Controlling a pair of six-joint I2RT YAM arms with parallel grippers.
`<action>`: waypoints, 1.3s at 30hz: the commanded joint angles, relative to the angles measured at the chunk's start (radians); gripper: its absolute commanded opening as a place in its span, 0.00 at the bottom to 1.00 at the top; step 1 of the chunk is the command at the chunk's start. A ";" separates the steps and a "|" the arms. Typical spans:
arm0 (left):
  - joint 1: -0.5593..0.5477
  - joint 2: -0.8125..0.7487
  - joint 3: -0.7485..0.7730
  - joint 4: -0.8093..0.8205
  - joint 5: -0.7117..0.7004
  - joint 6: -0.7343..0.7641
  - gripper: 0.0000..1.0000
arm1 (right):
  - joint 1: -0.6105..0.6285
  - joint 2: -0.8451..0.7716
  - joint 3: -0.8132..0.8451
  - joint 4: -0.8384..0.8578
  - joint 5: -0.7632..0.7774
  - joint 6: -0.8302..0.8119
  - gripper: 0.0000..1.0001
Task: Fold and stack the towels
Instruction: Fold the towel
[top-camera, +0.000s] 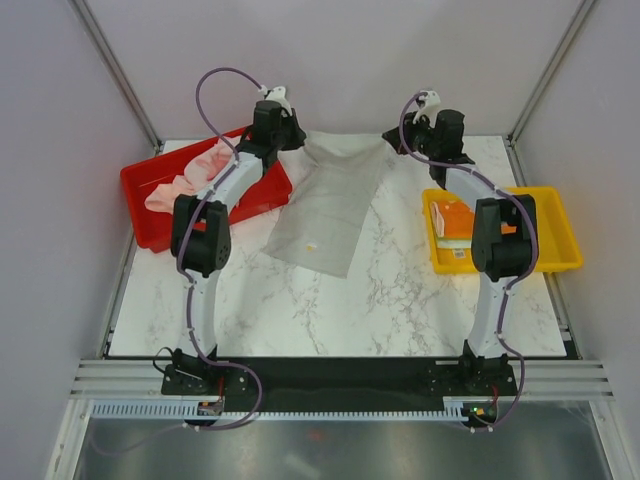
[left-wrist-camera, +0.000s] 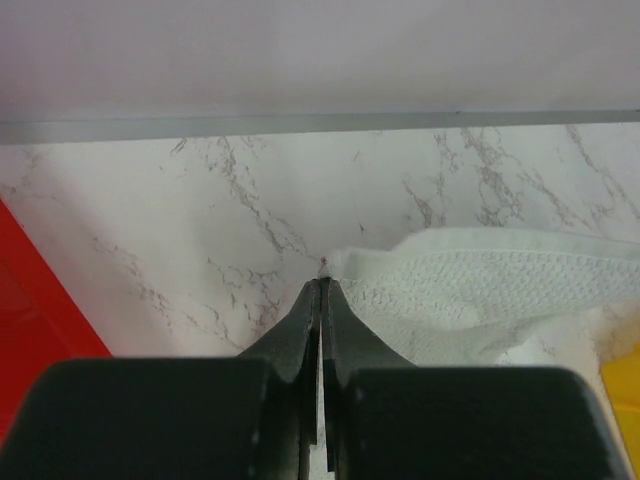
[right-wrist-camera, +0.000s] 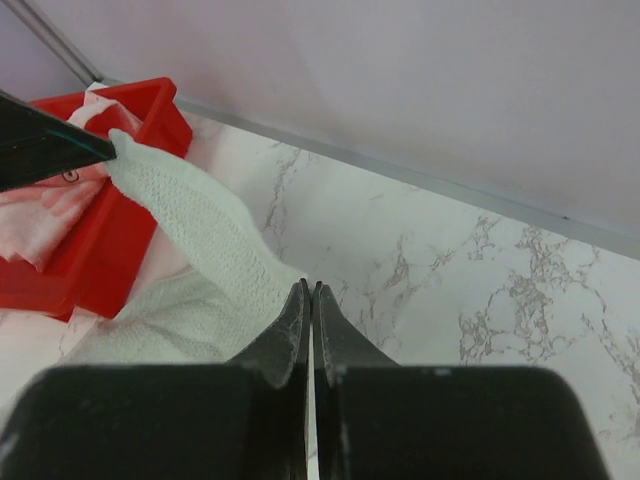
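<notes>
End effectors (left-wrist-camera: 321, 284) (right-wrist-camera: 309, 288) tight on towel (top-camera: 325, 205) corners

Heads up: the left arm (top-camera: 240, 175) covers a chunk of the red tray (top-camera: 148, 235) and its pink towels (top-camera: 175, 190). The right arm (top-camera: 492, 240) blocks part of the yellow tray (top-camera: 552, 225) and its orange-print towel (top-camera: 455, 215), print too small to make out. Far corners of the grey-white towel (top-camera: 330, 210) vanish behind the left gripper (top-camera: 298, 135) and right gripper (top-camera: 395, 140).

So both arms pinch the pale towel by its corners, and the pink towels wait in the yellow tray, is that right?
Not quite: the pink towels lie in the red tray, not the yellow tray, as the top view shows. The rest stands: the left fingers and right fingers are shut on the pale towel at its corners.
</notes>
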 joint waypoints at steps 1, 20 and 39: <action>0.015 -0.087 -0.059 0.086 0.044 0.084 0.02 | 0.005 -0.091 -0.075 0.088 -0.069 0.009 0.00; 0.024 -0.614 -0.878 0.230 -0.039 0.178 0.02 | 0.252 -0.532 -0.740 0.062 0.046 0.097 0.00; 0.009 -0.707 -1.190 0.230 -0.126 -0.025 0.08 | 0.382 -0.608 -1.042 0.183 0.014 0.194 0.00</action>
